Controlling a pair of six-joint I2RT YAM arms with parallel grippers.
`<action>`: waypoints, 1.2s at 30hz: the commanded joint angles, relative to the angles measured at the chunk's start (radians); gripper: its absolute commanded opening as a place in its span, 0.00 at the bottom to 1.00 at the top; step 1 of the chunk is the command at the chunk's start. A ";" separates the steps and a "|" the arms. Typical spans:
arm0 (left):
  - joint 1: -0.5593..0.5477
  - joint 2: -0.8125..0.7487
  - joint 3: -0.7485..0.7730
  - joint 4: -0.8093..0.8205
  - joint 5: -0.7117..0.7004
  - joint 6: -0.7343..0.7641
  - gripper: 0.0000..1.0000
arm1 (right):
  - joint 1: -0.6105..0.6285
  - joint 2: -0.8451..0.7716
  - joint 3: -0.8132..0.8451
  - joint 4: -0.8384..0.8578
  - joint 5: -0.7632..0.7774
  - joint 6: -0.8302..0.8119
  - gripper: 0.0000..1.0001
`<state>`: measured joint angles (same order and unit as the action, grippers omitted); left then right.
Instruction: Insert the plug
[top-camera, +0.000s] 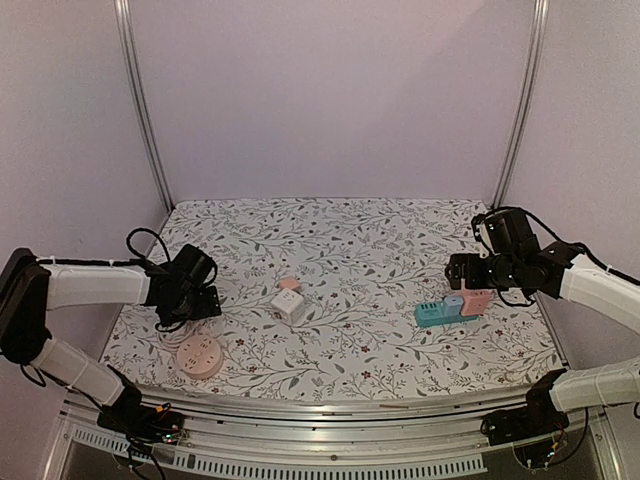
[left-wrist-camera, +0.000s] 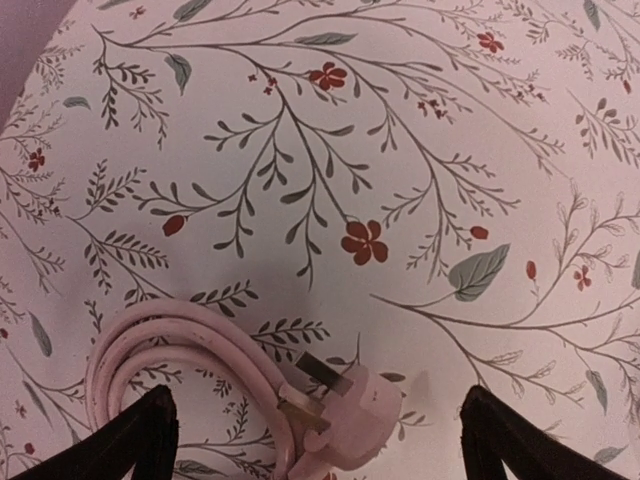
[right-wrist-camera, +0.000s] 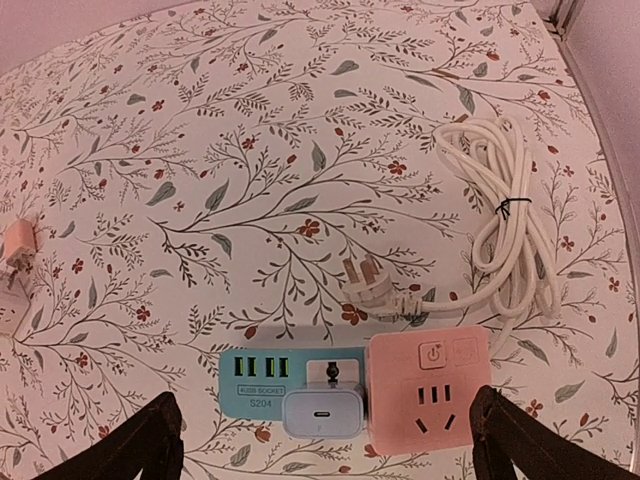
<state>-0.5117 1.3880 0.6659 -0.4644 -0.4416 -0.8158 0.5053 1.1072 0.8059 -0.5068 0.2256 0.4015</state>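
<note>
Round socket (top-camera: 199, 357) front-L, cube socket (top-camera: 289, 305) ctr, power strip (top-camera: 437, 314) R w/ charger (right-wrist-camera: 322, 410) on it.

Coiled cord (left-wrist-camera: 150, 345) crowding one side of plug (left-wrist-camera: 355, 415), bare cloth (left-wrist-camera: 300, 130) elsewhere around

Setting: a robotics test cell. The work area is boxed in by plain pale wall panels (top-camera: 330, 90) fixed between upright aluminium posts (top-camera: 140, 100). The left arm (top-camera: 95, 285) and right arm (top-camera: 600, 290) are mounted on a slotted aluminium rail (top-camera: 330, 408) along the near edge. The tabletop (top-camera: 350, 240) carries a floral print. An exposed black cable (top-camera: 133, 238) loops off the left arm.
</note>
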 joint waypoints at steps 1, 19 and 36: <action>0.033 0.064 -0.023 0.063 0.070 0.009 0.97 | 0.008 -0.014 -0.016 0.014 -0.007 -0.010 0.99; 0.019 0.221 0.011 0.180 0.180 0.034 0.62 | 0.009 0.013 -0.015 0.025 -0.012 -0.013 0.99; -0.185 0.379 0.211 0.201 0.182 -0.027 0.55 | 0.010 0.016 -0.016 0.028 -0.015 -0.015 0.99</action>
<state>-0.6422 1.7027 0.8272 -0.2653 -0.3267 -0.8062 0.5060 1.1160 0.8040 -0.4919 0.2207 0.3943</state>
